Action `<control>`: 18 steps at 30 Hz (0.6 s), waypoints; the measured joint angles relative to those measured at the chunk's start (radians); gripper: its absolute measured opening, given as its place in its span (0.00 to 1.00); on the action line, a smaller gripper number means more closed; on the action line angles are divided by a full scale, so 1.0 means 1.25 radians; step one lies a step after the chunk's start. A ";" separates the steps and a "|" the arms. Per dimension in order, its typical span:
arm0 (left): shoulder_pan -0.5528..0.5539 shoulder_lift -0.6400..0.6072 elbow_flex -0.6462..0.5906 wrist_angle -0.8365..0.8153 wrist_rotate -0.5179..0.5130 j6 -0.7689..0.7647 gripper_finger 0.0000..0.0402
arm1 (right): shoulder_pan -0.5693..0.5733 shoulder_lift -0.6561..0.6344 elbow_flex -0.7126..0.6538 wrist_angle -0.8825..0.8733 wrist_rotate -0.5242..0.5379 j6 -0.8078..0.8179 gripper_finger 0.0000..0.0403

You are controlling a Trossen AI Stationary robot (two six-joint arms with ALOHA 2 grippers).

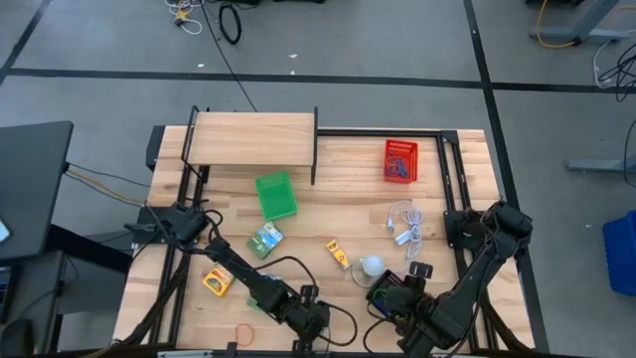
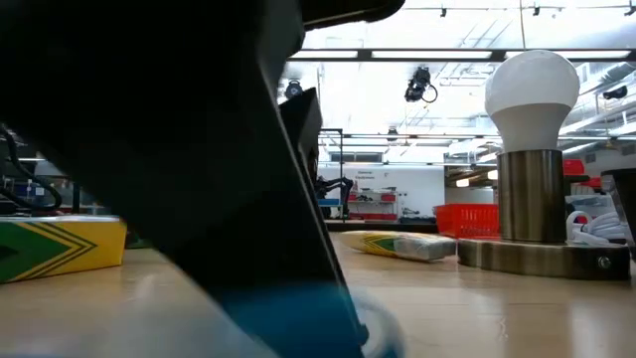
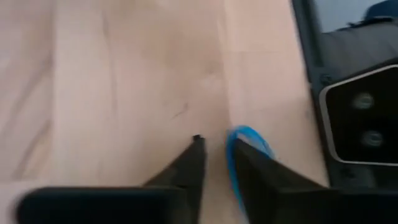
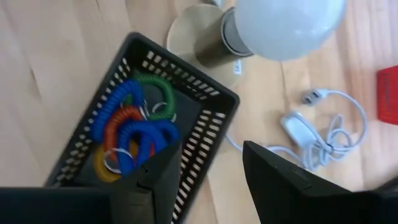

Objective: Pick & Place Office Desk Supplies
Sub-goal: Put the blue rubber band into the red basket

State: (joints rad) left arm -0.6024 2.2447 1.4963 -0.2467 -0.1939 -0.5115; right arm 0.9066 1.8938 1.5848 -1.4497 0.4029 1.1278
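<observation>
My left gripper [image 1: 314,324] is low over the table's near edge. In the left wrist view its fingers [image 3: 216,144] stand a narrow gap apart at a blue loop [image 3: 250,138]. My right gripper [image 1: 399,300] hovers open [image 4: 211,149] above a black mesh basket [image 4: 205,93] that holds blue, orange and green loops [image 4: 127,134]. An orange loop [image 1: 243,331], a yellow packet [image 1: 218,281], a green packet [image 1: 264,240] and a small yellow piece [image 1: 338,255] lie flat on the wood. My left gripper has one fingertip [image 3: 244,155] set inside the blue loop, coming from above at a slant. The loop's strand [image 3: 230,163] runs along that finger's inner side. The other finger stands outside the loop, apart from it. The loop appears to lie on the table.
A white bulb lamp [image 1: 371,266] on a brass base stands beside the black basket, its white cord [image 1: 407,224] coiled behind it. A green basket [image 1: 275,195] and a red basket [image 1: 399,160] sit farther back, by a raised wooden shelf [image 1: 253,137]. The table's near edge is close.
</observation>
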 joint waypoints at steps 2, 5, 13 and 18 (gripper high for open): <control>-0.001 0.000 0.000 -0.021 -0.030 -0.002 0.06 | 0.005 -0.007 0.000 -0.020 0.003 0.000 0.44; 0.003 -0.006 0.000 -0.051 -0.046 -0.008 0.02 | 0.012 -0.020 0.000 -0.033 0.015 0.000 0.44; 0.020 -0.056 -0.008 -0.164 -0.115 -0.002 0.01 | 0.030 -0.042 0.001 -0.050 0.043 0.000 0.44; 0.025 -0.117 -0.007 -0.209 -0.111 0.013 0.02 | 0.039 -0.045 0.001 -0.053 0.046 0.001 0.44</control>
State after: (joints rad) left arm -0.5712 2.0988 1.4870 -0.5083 -0.3327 -0.4954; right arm 0.9550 1.8378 1.5866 -1.5154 0.4606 1.1288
